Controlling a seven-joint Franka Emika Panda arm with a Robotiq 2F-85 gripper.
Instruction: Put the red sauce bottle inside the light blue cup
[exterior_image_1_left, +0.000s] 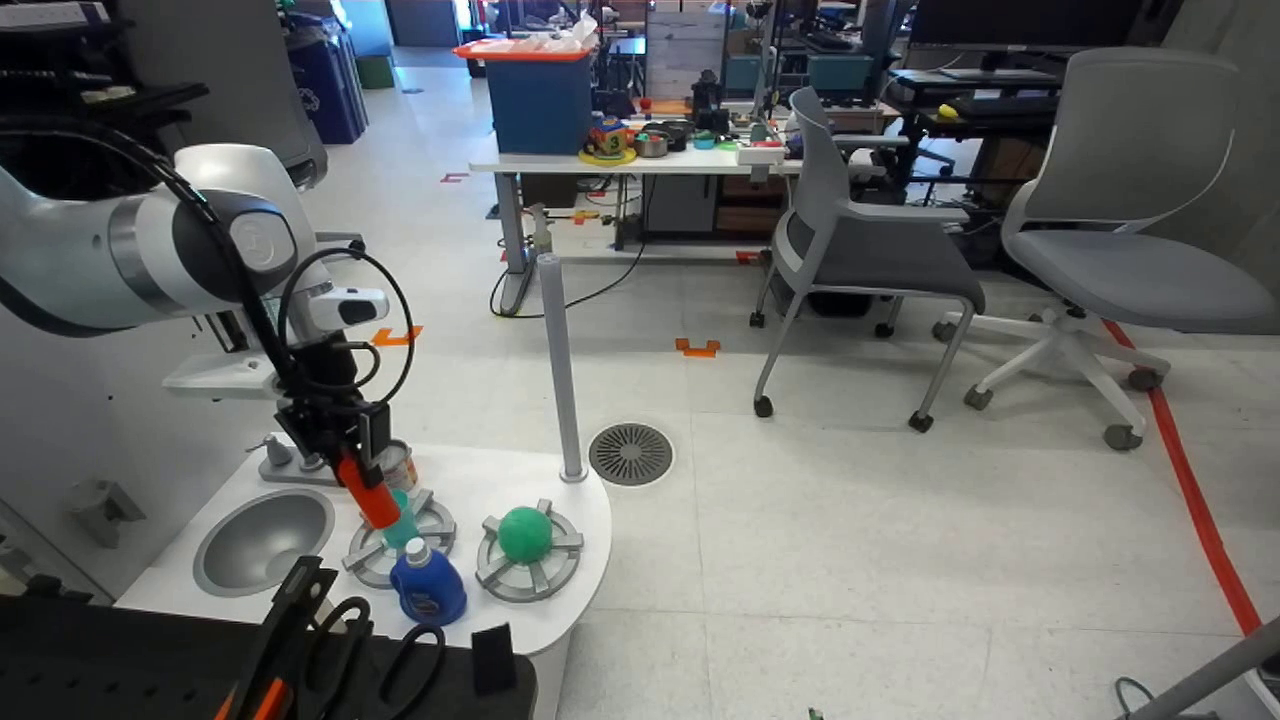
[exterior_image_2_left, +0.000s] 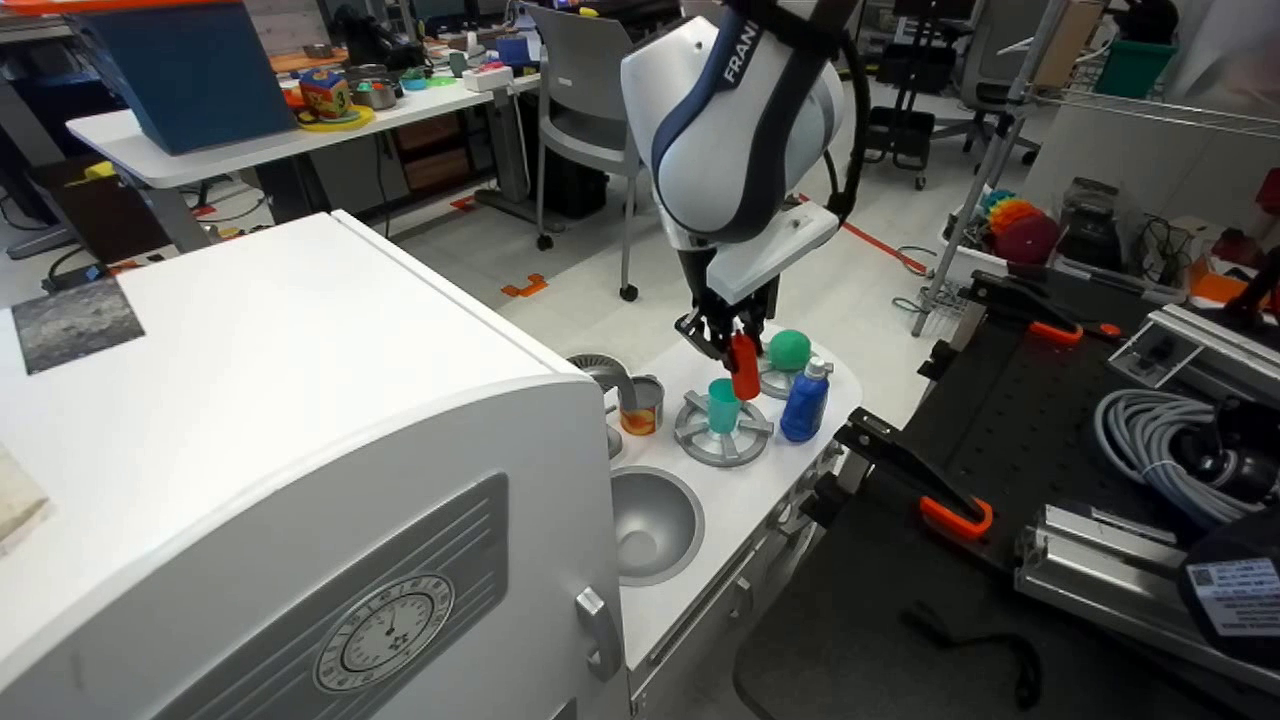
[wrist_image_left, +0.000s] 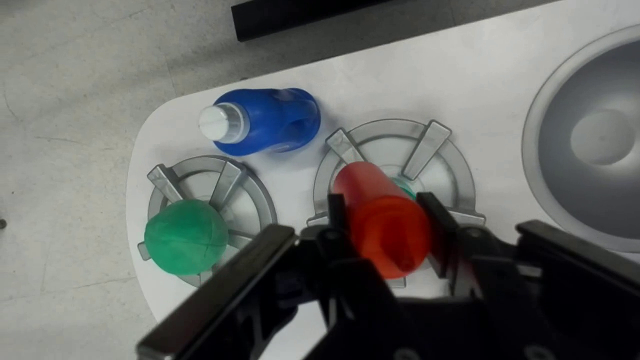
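1. Round grey sink (exterior_image_1_left: 262, 548), smooth with a satin sheen, sunk into the flat white bench (exterior_image_1_left: 490, 478). It is cut off by the frame edge in the wrist view.
2. Black two-fingered claw (wrist_image_left: 382, 216): its fingers pinch a slim, smooth, bright red sauce bottle (exterior_image_1_left: 368, 495) from both sides. Its rear parts are blurred in the wrist view.
3. Red sauce bottle: cylindrical, plastic in appearance, held tilted above the bench, lower end near a short, round, pale teal light blue cup (exterior_image_2_left: 722, 406). Whether the two touch cannot be established.
4. Cylindrical can (exterior_image_2_left: 641, 412) with an orange printed label: partly hidden by the claw in an exterior view; label wording illegible.
5. Light blue cup: smooth-walled, plastic in appearance, upright on a ringed grey burner (wrist_image_left: 426, 151) with radial bars. In the wrist view the bottle covers all but a sliver; the interior cannot be inspected.
6. Deep blue jug-shaped bottle (exterior_image_1_left: 428, 585), glossy, white-capped: upright near the bench edge. Label too small to read.
7. Matte green ball (exterior_image_1_left: 525, 535): resting on a second grey burner (wrist_image_left: 227, 184), same barred pattern; underside hidden.
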